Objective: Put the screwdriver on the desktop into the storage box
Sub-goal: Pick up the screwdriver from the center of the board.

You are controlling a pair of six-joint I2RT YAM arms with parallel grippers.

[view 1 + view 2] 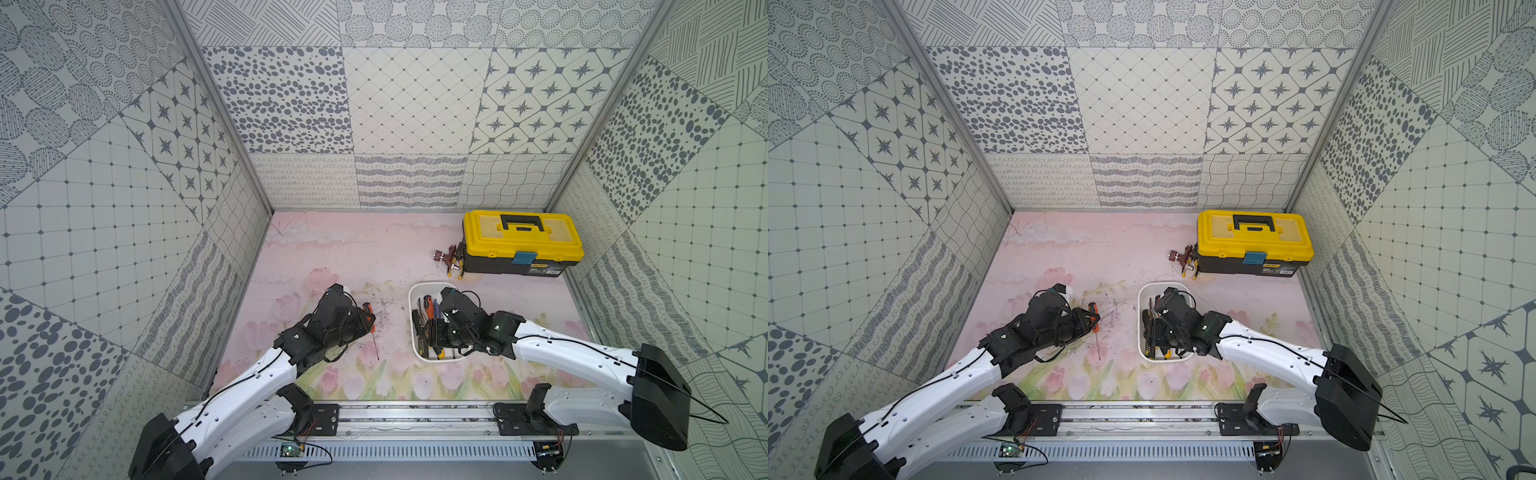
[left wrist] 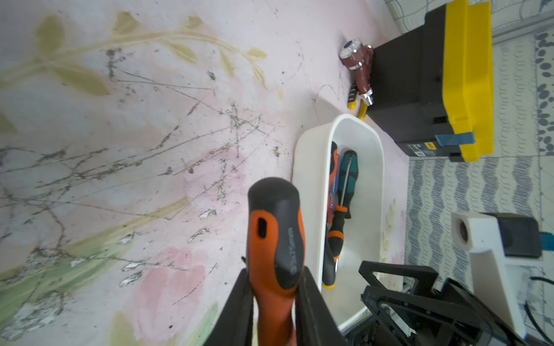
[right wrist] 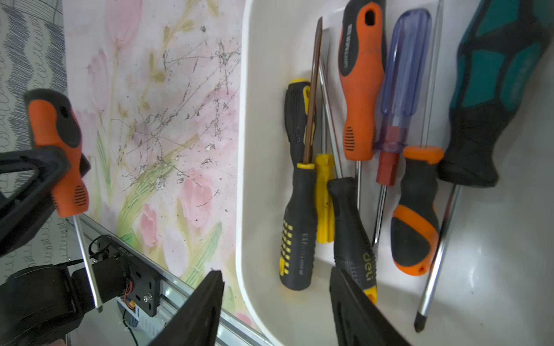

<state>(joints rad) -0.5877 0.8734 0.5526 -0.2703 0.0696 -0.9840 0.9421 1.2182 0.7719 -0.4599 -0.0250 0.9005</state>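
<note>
Left gripper (image 2: 275, 274) clamped the orange screwdriver (image 2: 274, 215) by its handle; right gripper (image 3: 275, 272) hung open over the storage box (image 3: 254, 179), so the carry would likely need to clear both.

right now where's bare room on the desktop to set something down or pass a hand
Bare: the far desktop between the back wall, the left arm and the yellow toolbox; the strip between the held screwdriver and the storage box. Crowded: the storage box, full of screwdrivers under the right gripper.

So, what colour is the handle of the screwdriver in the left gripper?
Orange and black screwdriver handle; clearest in the left wrist view.
</note>
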